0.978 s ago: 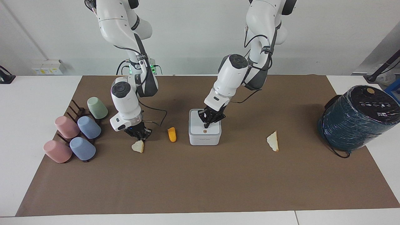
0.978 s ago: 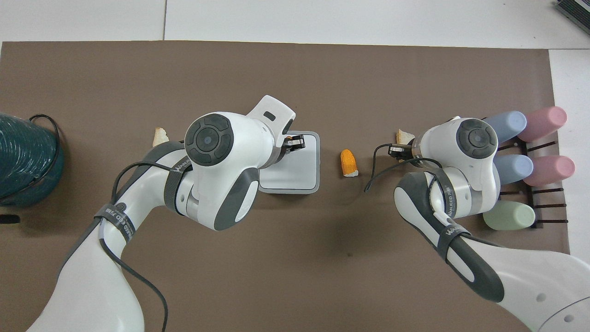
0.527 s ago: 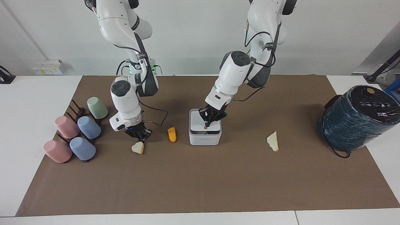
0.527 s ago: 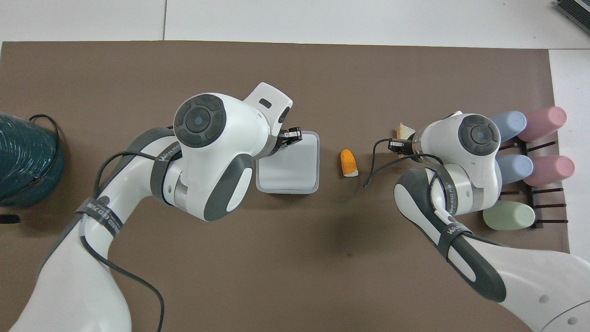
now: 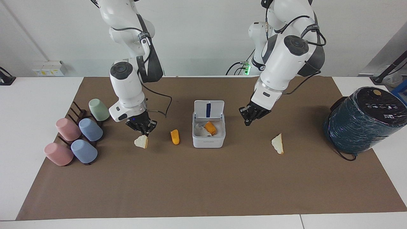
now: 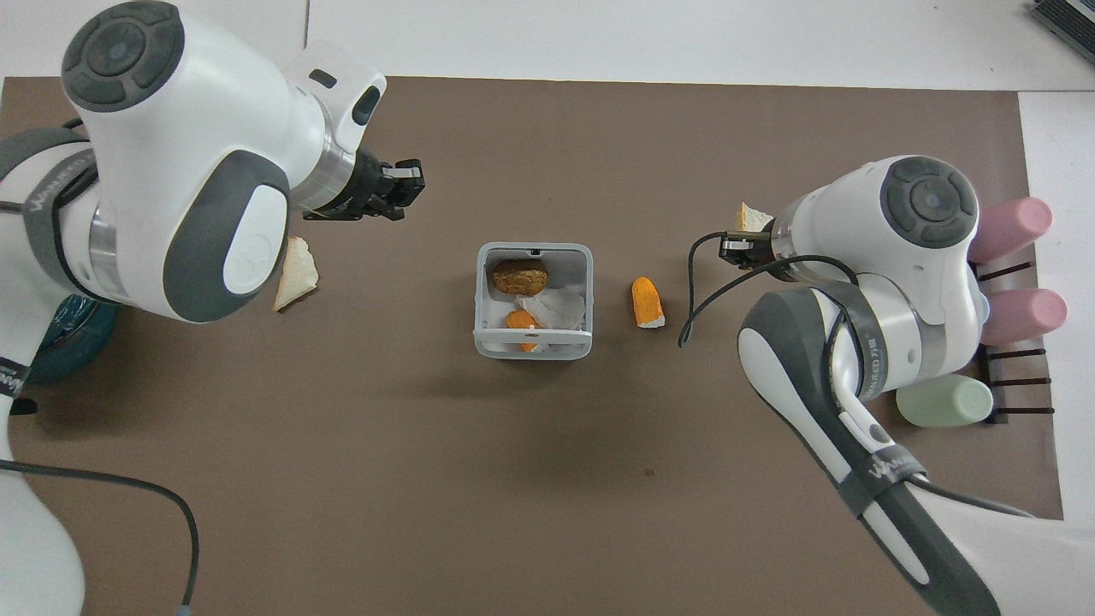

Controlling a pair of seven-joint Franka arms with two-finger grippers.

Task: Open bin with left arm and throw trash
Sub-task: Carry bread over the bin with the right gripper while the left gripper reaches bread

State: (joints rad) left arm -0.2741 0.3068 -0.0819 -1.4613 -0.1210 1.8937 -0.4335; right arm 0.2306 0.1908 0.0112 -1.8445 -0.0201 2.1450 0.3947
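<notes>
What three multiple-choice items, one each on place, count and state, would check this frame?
1. Relative to the bin, the loose orange piece lies: A inside it; B beside it, toward the right arm's end; C on top of it.
2. Pastel cups number: A three; B five; C seven.
3. The right end effector grips: A a bread wedge; B a cup; C nothing.
B, it rests on the mat next to the bin; B, two pink, two blue, one green; A, the wedge sits between its fingertips.
</notes>
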